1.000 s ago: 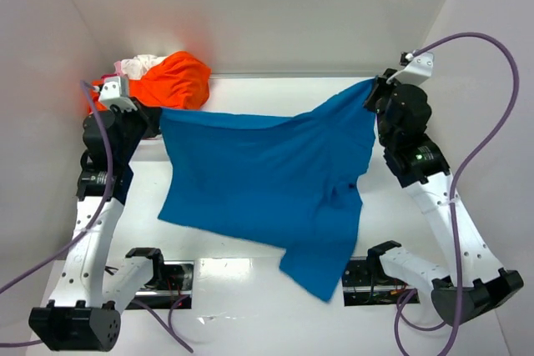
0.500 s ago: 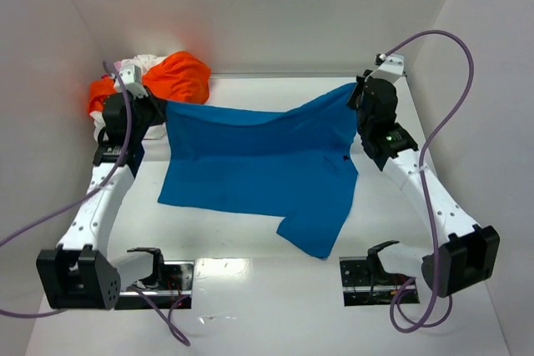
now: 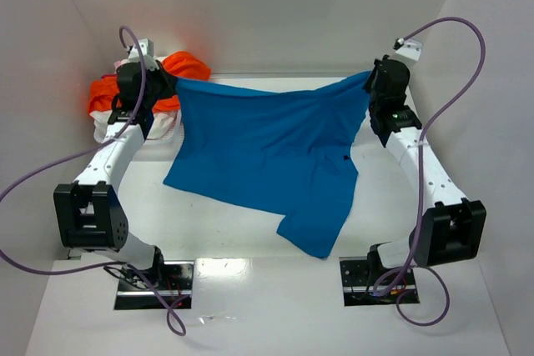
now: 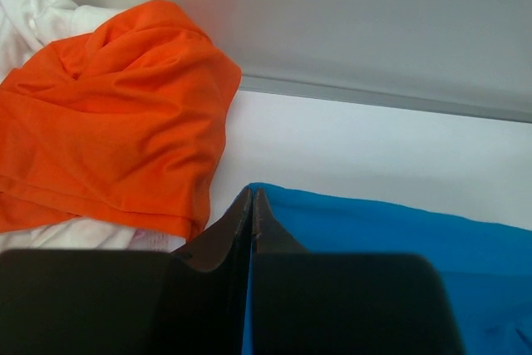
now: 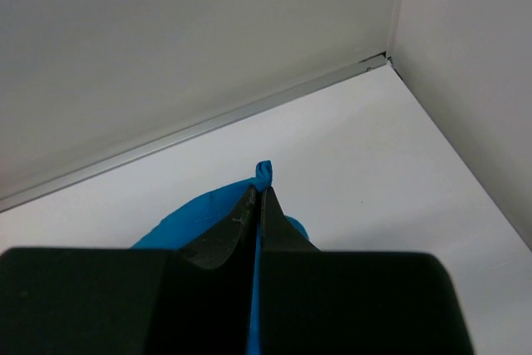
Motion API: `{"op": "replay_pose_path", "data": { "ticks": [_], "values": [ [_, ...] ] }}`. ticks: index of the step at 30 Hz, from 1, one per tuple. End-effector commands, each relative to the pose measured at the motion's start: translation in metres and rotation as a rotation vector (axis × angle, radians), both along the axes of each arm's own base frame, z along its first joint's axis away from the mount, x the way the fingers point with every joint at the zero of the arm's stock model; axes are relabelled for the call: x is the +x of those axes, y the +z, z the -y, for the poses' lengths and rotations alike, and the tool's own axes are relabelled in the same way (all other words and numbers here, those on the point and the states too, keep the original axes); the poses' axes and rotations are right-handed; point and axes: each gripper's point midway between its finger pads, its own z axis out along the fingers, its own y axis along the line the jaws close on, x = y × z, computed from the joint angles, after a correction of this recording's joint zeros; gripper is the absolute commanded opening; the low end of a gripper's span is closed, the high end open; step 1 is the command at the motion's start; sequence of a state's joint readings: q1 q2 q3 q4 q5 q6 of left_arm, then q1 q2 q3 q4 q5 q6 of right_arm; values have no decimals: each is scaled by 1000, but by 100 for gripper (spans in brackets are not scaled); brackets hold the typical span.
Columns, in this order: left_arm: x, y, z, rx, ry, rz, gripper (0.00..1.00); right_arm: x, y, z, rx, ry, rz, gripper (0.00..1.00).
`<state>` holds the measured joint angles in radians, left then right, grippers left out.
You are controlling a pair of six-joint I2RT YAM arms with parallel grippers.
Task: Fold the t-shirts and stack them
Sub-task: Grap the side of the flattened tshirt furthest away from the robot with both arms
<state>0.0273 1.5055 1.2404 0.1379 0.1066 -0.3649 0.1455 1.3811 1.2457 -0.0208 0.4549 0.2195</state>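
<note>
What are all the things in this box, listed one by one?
blue t-shirt: one, bright blue, held up spread between the two pincers over the table's middle, one corner drooping toward the near edge
orange t-shirt: one, bright orange, crumpled in the far left corner
white cloth: number unclear, white to pinkish, bunched under and behind the orange one
table: one, white
walls: white, on three sides
cables: two, purple, one looping off each arm
left arm, right arm: two, black and white
left pincer, right pincer: two, black, each shut on a far corner of the blue t-shirt
</note>
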Motion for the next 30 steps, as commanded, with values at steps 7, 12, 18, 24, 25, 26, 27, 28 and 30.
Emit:
{"op": "replay_pose_path", "data": {
  "ticks": [7, 12, 18, 24, 25, 26, 27, 28, 30],
  "values": [
    [17, 30, -8, 46, 23, 109, 0, 27, 18, 1, 27, 34, 108, 0],
    [14, 34, -11, 49, 43, 116, 0, 42, 7, -5, 26, 59, 64, 0],
    [0, 50, -21, 56, 103, 147, 0, 31, 10, -9, 48, 87, 89, 0],
    [-13, 37, -32, 65, 165, 123, 0, 35, 6, -14, 60, 107, 91, 0],
    [-13, 37, -32, 65, 165, 123, 0, 38, -1, -14, 59, 107, 77, 0],
    [-11, 33, -32, 65, 165, 113, 0, 41, -5, -15, 59, 107, 74, 0],
    [-7, 30, -30, 64, 156, 114, 0, 41, -5, -15, 59, 107, 74, 0],
    [-5, 29, -30, 64, 156, 117, 0, 43, -15, -15, 57, 106, 53, 0],
    [4, 23, -25, 50, 128, 103, 0, 45, -21, -15, 57, 106, 47, 0]
  ]
}}
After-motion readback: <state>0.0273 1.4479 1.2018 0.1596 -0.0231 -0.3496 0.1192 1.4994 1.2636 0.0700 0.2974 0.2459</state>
